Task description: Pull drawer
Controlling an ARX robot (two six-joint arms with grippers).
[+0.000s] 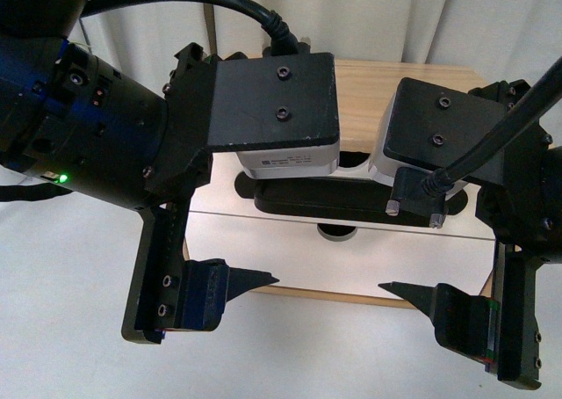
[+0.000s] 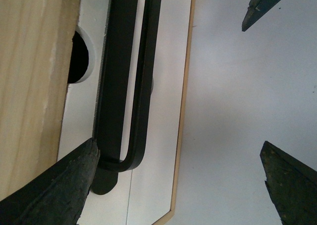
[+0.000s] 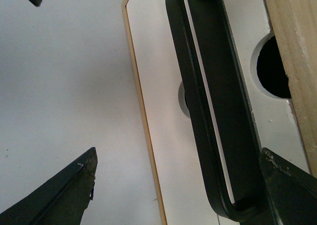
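Note:
The drawer (image 1: pixel 219 201) has a white front, a long black bar handle (image 1: pixel 351 207) and a semicircular notch (image 1: pixel 353 160) under the light wood top (image 1: pixel 404 91). My left gripper (image 1: pixel 270 237) is open around the handle's left end. In the left wrist view, the handle (image 2: pixel 141 86) curves back just beside one finger (image 2: pixel 69 185), and the other finger (image 2: pixel 290 183) is over the floor. My right gripper (image 1: pixel 386 241) is open around the right end. In the right wrist view, the handle (image 3: pixel 198 111) ends against one finger (image 3: pixel 290 185). Nothing is clamped.
Below the drawer is a plain white front (image 1: pixel 351 263) with a thin wood edge (image 1: pixel 351 295). A small grey round spot (image 1: pixel 335 232) shows on it. Pale floor (image 1: pixel 70 329) lies in front. White curtains (image 1: pixel 395 17) hang behind the cabinet.

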